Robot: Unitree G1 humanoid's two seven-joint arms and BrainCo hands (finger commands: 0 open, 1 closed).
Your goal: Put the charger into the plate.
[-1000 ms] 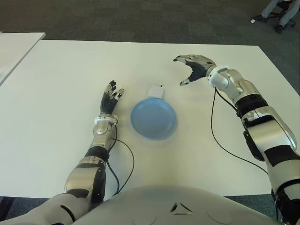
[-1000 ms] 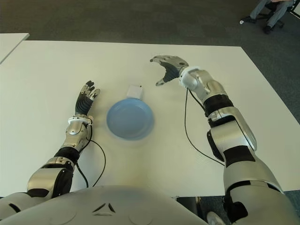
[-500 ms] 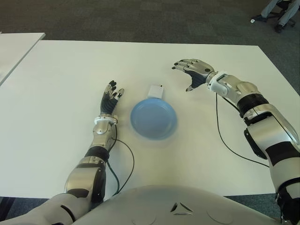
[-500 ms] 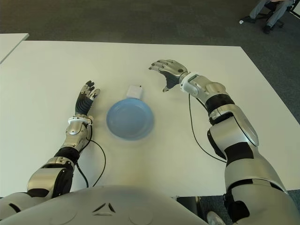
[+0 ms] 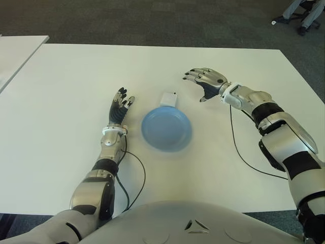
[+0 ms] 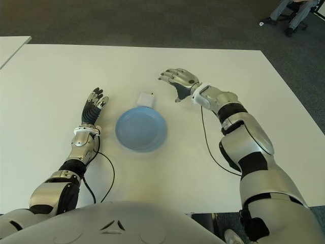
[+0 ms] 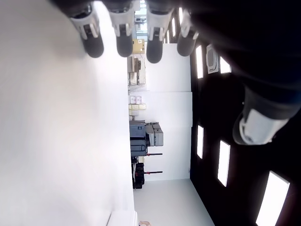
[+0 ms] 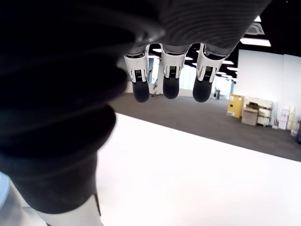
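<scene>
The charger [image 5: 169, 98], a small white block, lies on the white table [image 5: 61, 91], just beyond the far rim of the blue plate [image 5: 166, 129] and touching or nearly touching that rim. It is not in the plate.

The right hand [image 5: 206, 81] is positioned over the table to the right of the charger and slightly farther from the robot. A clear gap of bare table separates the hand from the charger. Its fingers [image 8: 170, 83] are extended and spread, with fingertips directed toward the robot's left, and hold nothing. A black cable [image 5: 238, 147] runs from the right wrist across the table.

The left hand [image 5: 120, 108] shows beside the plate, on the plate's left side, fingers straight and loosely spread, pointing away from the robot. It holds nothing. The charger lies to the right of this hand, with bare table between them
</scene>
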